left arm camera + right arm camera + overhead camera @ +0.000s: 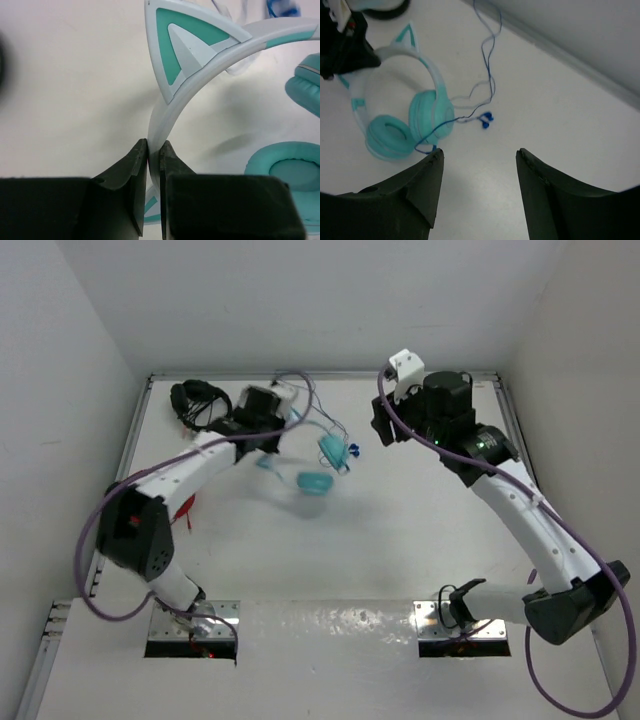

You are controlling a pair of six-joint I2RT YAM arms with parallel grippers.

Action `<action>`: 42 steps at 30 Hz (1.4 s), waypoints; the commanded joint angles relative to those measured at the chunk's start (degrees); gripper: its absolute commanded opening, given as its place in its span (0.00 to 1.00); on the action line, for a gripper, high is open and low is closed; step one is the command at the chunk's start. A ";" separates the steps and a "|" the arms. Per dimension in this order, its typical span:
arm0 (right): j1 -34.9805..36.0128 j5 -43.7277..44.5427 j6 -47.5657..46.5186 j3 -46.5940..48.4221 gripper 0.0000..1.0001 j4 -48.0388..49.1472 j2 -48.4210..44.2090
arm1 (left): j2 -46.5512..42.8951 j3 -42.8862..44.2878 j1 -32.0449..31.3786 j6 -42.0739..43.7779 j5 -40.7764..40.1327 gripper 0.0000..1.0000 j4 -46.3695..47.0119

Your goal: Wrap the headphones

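Barely begun: your left gripper (154, 148) clenched on headphones (426, 114) at headband (167, 112); your right gripper (479, 155) hangs released; cable (489, 75) sprawls loose, all wrapping left.

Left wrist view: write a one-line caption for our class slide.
Left gripper pinching the headphones by their pale cat-ear headband.

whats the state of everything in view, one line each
headphones: held by the headband, not wrapped
cable: loose, unwound
left gripper: fingers shut on the headphones
right gripper: fingers open, holding nothing
black headphones: lying in the far left corner
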 commanded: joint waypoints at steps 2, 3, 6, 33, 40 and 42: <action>-1.22 -6.43 -8.13 10.56 0.58 -4.09 0.89 | -14.55 9.63 4.94 21.86 5.29 0.00 -0.70; -1.75 -8.01 -8.75 12.32 0.58 -3.39 1.51 | -16.13 9.55 4.94 25.28 5.02 0.00 -0.17; -2.63 -10.74 -8.93 12.16 0.59 3.02 2.91 | -18.87 9.46 4.85 32.24 -1.29 0.00 3.51; 9.76 6.48 5.32 24.27 0.93 29.78 36.56 | -10.61 25.10 4.50 15.12 -10.73 0.00 -6.23; 9.85 7.80 5.84 21.74 0.25 30.98 37.82 | -11.31 24.23 4.59 12.66 -8.25 0.00 -7.81; 9.85 8.85 7.15 20.95 0.03 31.16 36.59 | -11.23 23.79 4.68 12.83 -8.34 0.00 -7.64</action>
